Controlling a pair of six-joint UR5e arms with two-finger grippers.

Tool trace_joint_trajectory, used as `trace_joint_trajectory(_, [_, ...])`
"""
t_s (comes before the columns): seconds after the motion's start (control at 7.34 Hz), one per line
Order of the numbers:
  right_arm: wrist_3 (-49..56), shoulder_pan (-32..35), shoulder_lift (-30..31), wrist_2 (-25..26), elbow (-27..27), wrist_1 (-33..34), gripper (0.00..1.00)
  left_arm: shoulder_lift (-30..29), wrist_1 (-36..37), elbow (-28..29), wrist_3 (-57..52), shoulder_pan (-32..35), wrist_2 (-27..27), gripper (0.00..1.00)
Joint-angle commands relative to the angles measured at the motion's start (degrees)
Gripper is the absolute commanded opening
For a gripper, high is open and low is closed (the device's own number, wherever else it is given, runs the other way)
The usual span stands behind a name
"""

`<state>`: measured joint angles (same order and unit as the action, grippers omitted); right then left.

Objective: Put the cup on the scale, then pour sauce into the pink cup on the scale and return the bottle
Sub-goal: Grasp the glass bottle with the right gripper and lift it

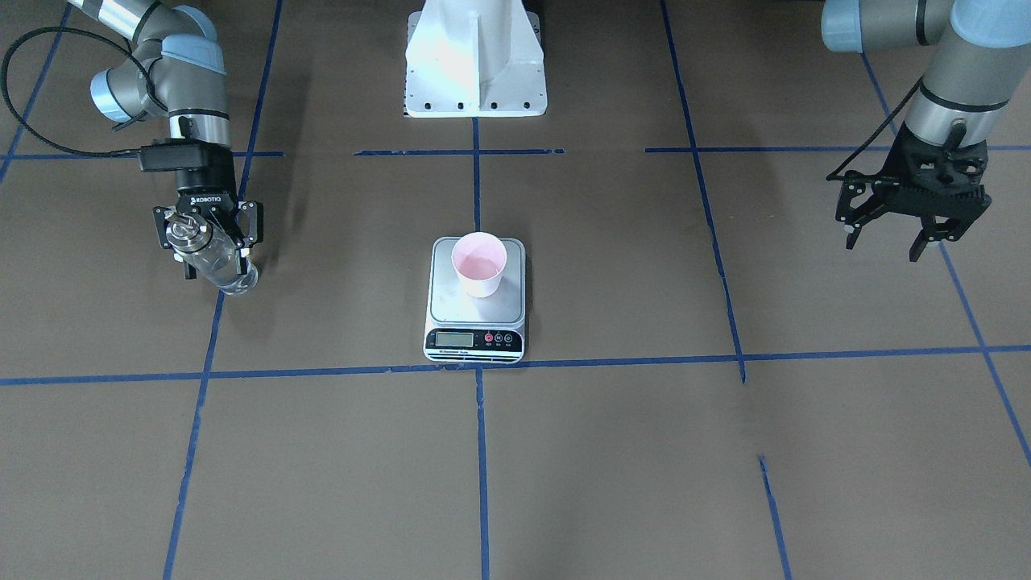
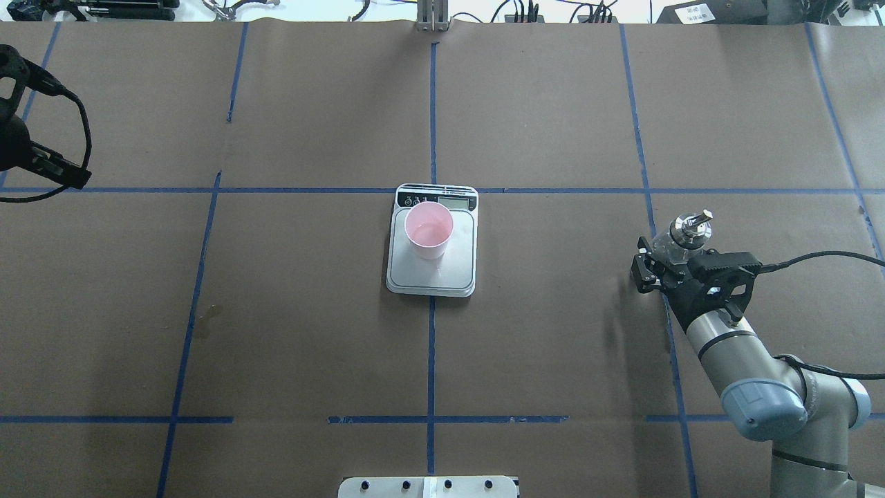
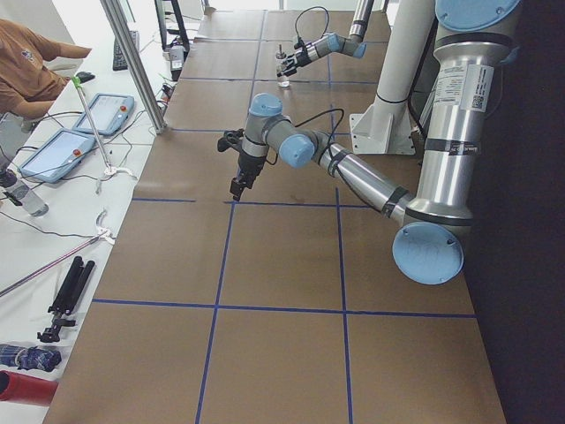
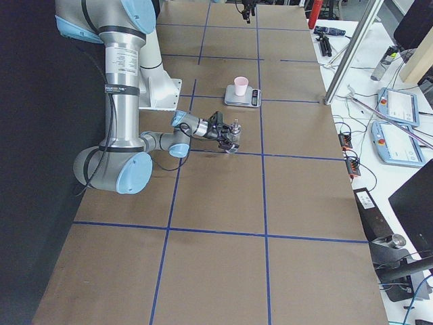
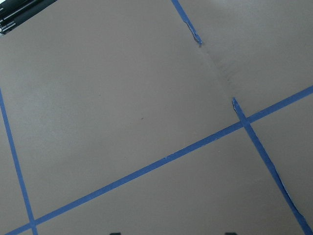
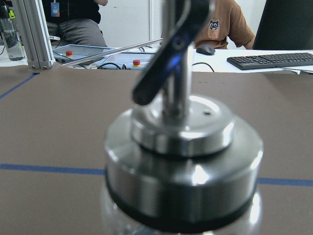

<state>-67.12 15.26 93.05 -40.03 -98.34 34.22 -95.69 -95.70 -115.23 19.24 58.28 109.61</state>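
Jaws of the right gripper (image 1: 216, 256) were closing on the bottle (image 1: 233, 278), well apart from the scale (image 1: 475, 338), whose platform bore the cup (image 1: 479, 264). Jaws of the left gripper (image 1: 884, 248), on the scale's opposite side, stood wide open, empty.

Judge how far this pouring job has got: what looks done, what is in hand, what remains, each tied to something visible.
Done: the cup stands on the scale. In hand: the right gripper is closing on the bottle, upright, well off to the scale's side; the left gripper hangs open. Whether the pour has happened cannot be told. Left: at least releasing the bottle.
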Motion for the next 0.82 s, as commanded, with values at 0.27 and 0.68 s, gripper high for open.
trace_joint_trajectory(0.27, [8.8, 0.6, -4.7, 2.1, -0.8, 0.9, 0.00, -0.2, 0.1, 0.1, 0.0, 0.0, 0.1, 0.77])
trace_joint_trajectory(0.68, [10.3, 1.3, -18.1, 1.5, -0.7, 20.5, 0.00, -0.2, 0.2, 0.1, -0.1, 0.0, 0.3, 0.77])
